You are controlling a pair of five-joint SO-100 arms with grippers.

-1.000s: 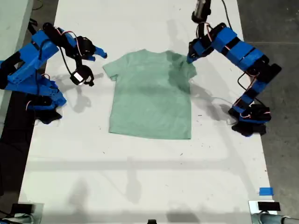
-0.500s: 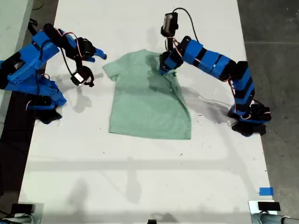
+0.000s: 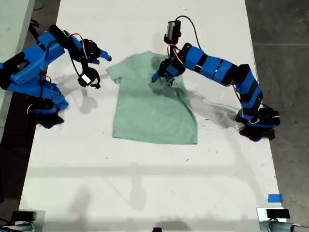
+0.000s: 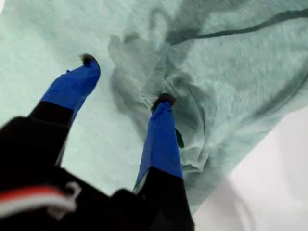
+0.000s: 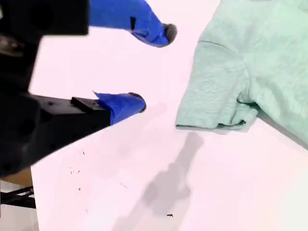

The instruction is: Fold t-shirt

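the table (image 3: 145,183) is white, with wide bare surface below the shirt in the exterior view. the t-shirt (image 3: 149,111) lies flat mid-table, its sleeve on the exterior view's right folded inward, hem edge straight. my first gripper (image 4: 126,79) sits over the bunched fold, jaws apart, one finger (image 4: 161,139) against the cloth. my second gripper (image 5: 154,67) hangs beside the other sleeve, jaws apart, clear of fabric.
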